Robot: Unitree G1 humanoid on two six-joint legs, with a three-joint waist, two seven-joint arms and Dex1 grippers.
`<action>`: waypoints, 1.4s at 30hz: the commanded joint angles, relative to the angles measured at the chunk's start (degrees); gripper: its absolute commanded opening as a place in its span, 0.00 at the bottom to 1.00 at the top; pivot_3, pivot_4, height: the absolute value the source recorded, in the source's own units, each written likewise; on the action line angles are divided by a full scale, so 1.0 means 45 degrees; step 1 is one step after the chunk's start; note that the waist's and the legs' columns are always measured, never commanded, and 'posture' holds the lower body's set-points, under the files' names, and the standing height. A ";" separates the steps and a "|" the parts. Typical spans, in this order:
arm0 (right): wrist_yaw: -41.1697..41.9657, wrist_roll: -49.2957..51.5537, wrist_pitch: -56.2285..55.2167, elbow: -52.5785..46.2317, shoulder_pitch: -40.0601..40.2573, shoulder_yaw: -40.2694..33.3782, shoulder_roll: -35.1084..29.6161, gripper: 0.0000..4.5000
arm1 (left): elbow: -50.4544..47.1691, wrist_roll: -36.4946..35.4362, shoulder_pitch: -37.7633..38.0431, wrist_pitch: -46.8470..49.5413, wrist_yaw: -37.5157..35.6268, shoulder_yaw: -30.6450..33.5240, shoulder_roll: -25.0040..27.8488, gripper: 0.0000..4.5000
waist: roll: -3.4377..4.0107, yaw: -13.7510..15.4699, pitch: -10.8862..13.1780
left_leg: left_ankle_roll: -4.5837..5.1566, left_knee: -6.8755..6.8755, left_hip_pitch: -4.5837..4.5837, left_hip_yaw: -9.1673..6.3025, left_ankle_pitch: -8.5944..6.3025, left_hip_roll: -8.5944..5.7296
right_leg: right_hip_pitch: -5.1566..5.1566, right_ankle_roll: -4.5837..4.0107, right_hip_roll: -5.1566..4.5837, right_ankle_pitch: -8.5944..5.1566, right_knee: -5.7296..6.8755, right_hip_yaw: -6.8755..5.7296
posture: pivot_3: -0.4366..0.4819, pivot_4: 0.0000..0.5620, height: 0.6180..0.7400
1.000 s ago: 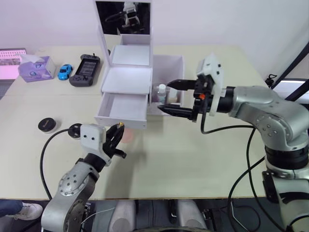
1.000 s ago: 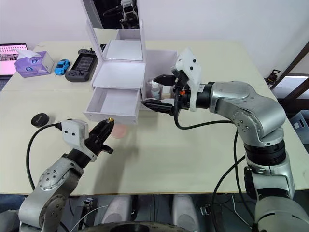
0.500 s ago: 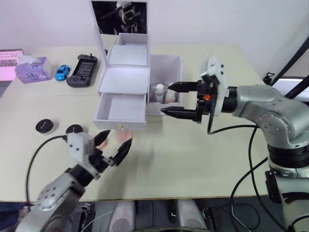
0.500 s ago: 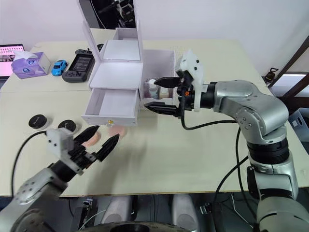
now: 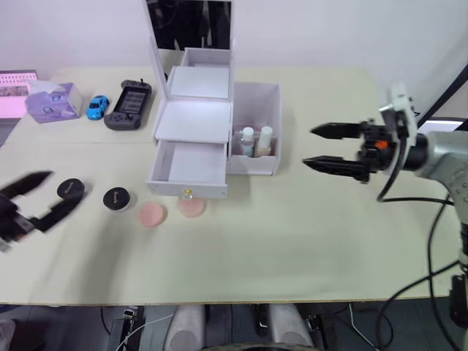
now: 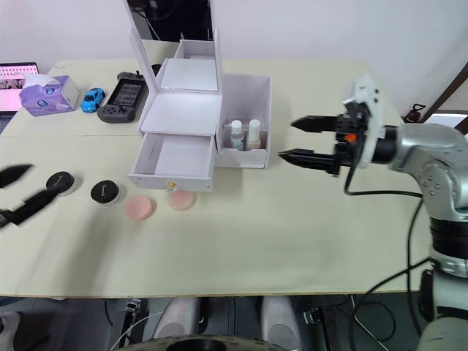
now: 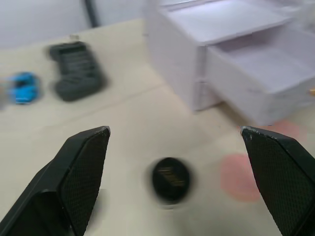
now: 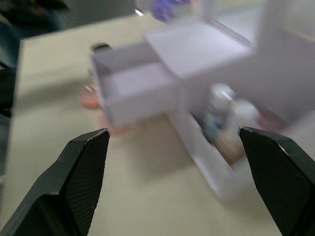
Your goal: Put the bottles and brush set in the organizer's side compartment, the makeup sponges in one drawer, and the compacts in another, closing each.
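Both arms have pulled back from the white plastic organizer (image 5: 212, 124) with its upright mirror. The left hand (image 5: 33, 197), which a second ago hovered just short of the open lower drawer (image 5: 186, 168), now sits far out at nine o'clock, fingers spread apart and empty. The right hand (image 5: 333, 146) has drawn off toward three o'clock from the tall side compartment (image 5: 256, 128), fingers also apart, holding nothing.

With the arms out of the way the bench (image 5: 292, 227) reads plainly: two clear white-capped bottles (image 5: 256, 140) stand in the side compartment, so that part looks underway. The two flat round pink makeup sponges (image 5: 172, 210) lie on the bench just in front of the open drawer, and the two round black compacts (image 5: 91, 194) lie at about eight o'clock of it, so neither drawer is filled yet.

The clear pouch of brushes cannot be made out; whether it is inside the compartment behind the bottles I cannot tell. The left hand is blurred at the frame edge.
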 commanded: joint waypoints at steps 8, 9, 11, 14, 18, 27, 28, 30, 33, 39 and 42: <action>0.0577 -0.1402 -0.2535 0.2448 0.2481 -0.1893 -0.0598 1.00 | 0.5471 0.2202 -0.1614 -0.2719 -0.2210 -0.0334 0.1212 1.00 | -0.0014 -0.0272 -0.0004 | 0.0008 -0.0174 0.0076 0.0021 0.0003 0.0017 | -0.0022 0.0038 0.0018 -0.0017 0.0021 0.0005 | 0.48 0.27 1.00; 0.0566 -0.1390 -0.2556 0.2469 0.2597 -0.1978 -0.0570 1.00 | 0.5634 0.2274 -0.1671 -0.2839 -0.2311 -0.0370 0.1228 1.00 | -0.0011 -0.0322 -0.0003 | 0.0009 -0.0178 0.0084 0.0020 0.0003 0.0020 | -0.0023 0.0040 0.0022 -0.0018 0.0030 0.0005 | 0.48 0.27 1.00; 0.0549 -0.1351 -0.2573 0.2450 0.2625 -0.2048 -0.0512 1.00 | 0.5685 0.2320 -0.1760 -0.2907 -0.2432 -0.0411 0.1207 1.00 | -0.0011 -0.0376 -0.0003 | 0.0009 -0.0174 0.0091 0.0020 0.0003 0.0027 | -0.0024 0.0039 0.0027 -0.0018 0.0042 0.0008 | 0.48 0.27 1.00; 0.0560 -0.1277 -0.2528 0.2259 0.2458 -0.1946 -0.0481 1.00 | 0.5201 0.2234 -0.1705 -0.2714 -0.2474 -0.0387 0.1039 1.00 | -0.0012 -0.0365 -0.0004 | 0.0008 -0.0163 0.0098 0.0025 0.0004 0.0028 | -0.0023 0.0037 0.0026 -0.0016 0.0049 0.0019 | 0.48 0.27 1.00; 0.0592 -0.1278 -0.2341 0.1753 0.2037 -0.1468 -0.0437 1.00 | 0.3396 0.1920 -0.1025 -0.2108 -0.2697 -0.0484 0.0707 1.00 | -0.0011 -0.0337 -0.0003 | 0.0005 -0.0156 0.0099 0.0026 0.0005 0.0028 | -0.0020 0.0036 0.0022 -0.0015 0.0059 0.0022 | 0.48 0.27 1.00; 0.0430 -0.0670 -0.0967 -0.1197 0.0392 0.0348 0.0039 1.00 | -0.3823 -0.0328 0.2678 0.1156 -0.2303 -0.0034 -0.1262 1.00 | -0.0013 -0.0341 -0.0004 | 0.0005 -0.0157 0.0104 0.0058 0.0006 0.0028 | -0.0023 0.0042 0.0020 -0.0016 0.0055 0.0058 | 0.48 0.27 1.00; 0.0259 -0.0769 -0.0871 -0.1535 0.0068 0.0618 0.0100 1.00 | -0.4694 -0.0349 0.3135 0.1226 -0.1912 -0.0225 -0.1791 1.00 | -0.0019 -0.0319 -0.0008 | 0.0005 -0.0154 0.0109 0.0059 0.0006 0.0028 | -0.0022 0.0042 0.0024 -0.0016 0.0065 0.0062 | 0.48 0.27 1.00; 0.0219 -0.0773 -0.0600 -0.1885 -0.0461 0.1005 0.0091 1.00 | -0.5650 -0.0206 0.3799 0.1112 -0.1420 -0.0452 -0.2644 1.00 | -0.0010 -0.0303 -0.0009 | 0.0005 -0.0146 0.0113 0.0056 0.0006 0.0029 | -0.0020 0.0041 0.0029 -0.0016 0.0067 0.0062 | 0.48 0.27 1.00; 0.0350 -0.0776 -0.0376 -0.1736 -0.1059 0.1345 0.0039 1.00 | -0.6236 0.0239 0.4166 0.1172 -0.0511 -0.0802 -0.3363 1.00 | -0.0061 -0.0209 -0.0016 | 0.0005 -0.0126 0.0113 0.0073 0.0006 0.0024 | -0.0015 0.0041 0.0029 -0.0016 0.0071 0.0086 | 0.48 0.27 1.00; 0.0389 -0.0174 0.0767 -0.2020 -0.2072 0.1787 0.0272 1.00 | -0.8037 0.0260 0.4028 0.2496 0.2096 -0.3233 -0.4388 1.00 | -0.0057 -0.0258 -0.0015 | 0.0006 -0.0005 0.0083 0.0066 0.0002 0.0020 | 0.0014 0.0041 0.0030 -0.0017 0.0086 0.0099 | 0.48 0.27 1.00; -0.0073 0.0208 0.1494 -0.2576 -0.2454 0.1932 0.0575 1.00 | -0.8716 0.0467 0.3775 0.3012 0.3307 -0.4556 -0.4808 1.00 | -0.0059 -0.0281 -0.0015 | 0.0007 0.0022 0.0082 0.0074 0.0002 0.0015 | 0.0019 0.0038 0.0033 -0.0014 0.0094 0.0123 | 0.48 0.27 1.00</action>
